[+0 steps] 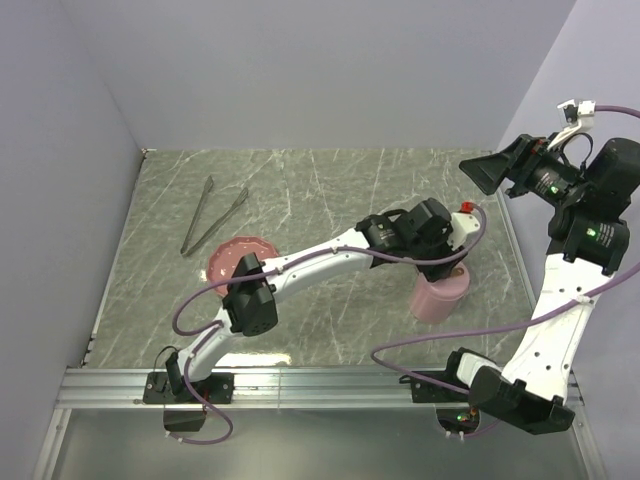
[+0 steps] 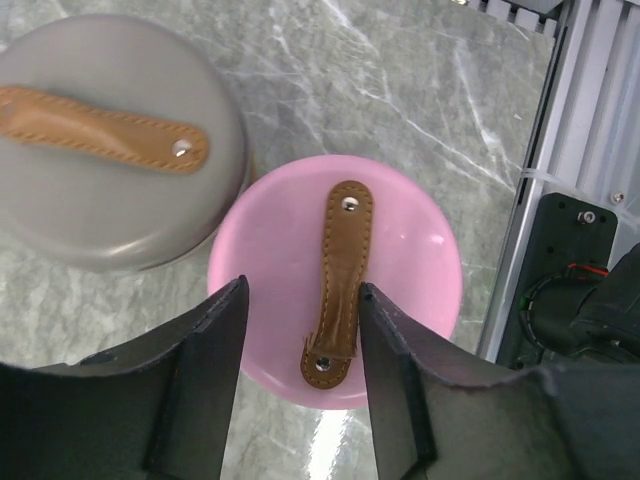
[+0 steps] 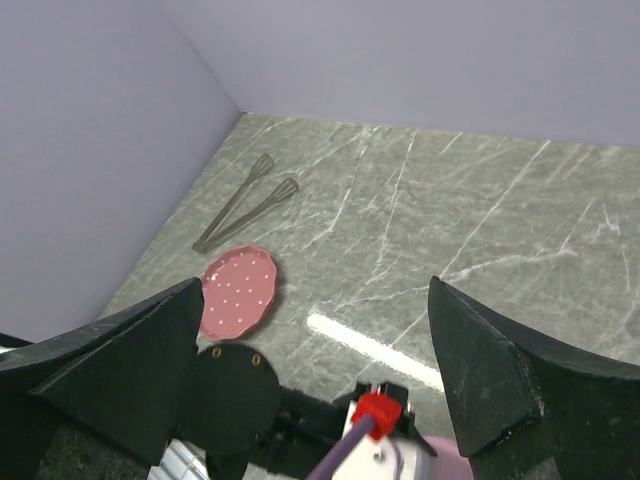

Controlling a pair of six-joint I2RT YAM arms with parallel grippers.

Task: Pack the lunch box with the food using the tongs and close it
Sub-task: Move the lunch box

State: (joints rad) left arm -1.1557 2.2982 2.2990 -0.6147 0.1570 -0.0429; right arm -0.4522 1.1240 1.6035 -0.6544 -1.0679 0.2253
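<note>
The pink lunch box (image 1: 436, 298) stands right of centre, its pink lid (image 2: 400, 250) on top with a brown leather strap (image 2: 340, 270) across it. My left gripper (image 2: 302, 290) hangs just above the lid, open, one finger on each side of the strap with a gap on the left side only. The tongs (image 1: 211, 216) lie at the back left, beyond the pink dotted plate (image 1: 238, 254); the right wrist view shows the plate (image 3: 238, 292) bare and the tongs (image 3: 245, 200) behind it. No food shows in any view. My right gripper (image 1: 492, 168) is raised at the far right, wide open and empty.
A grey round lid (image 2: 110, 210) with its own brown strap sits right beside the pink one. The left arm (image 1: 320, 258) stretches across the table's middle. An aluminium rail (image 1: 320, 385) and the right arm's base (image 2: 585, 250) lie close to the lunch box.
</note>
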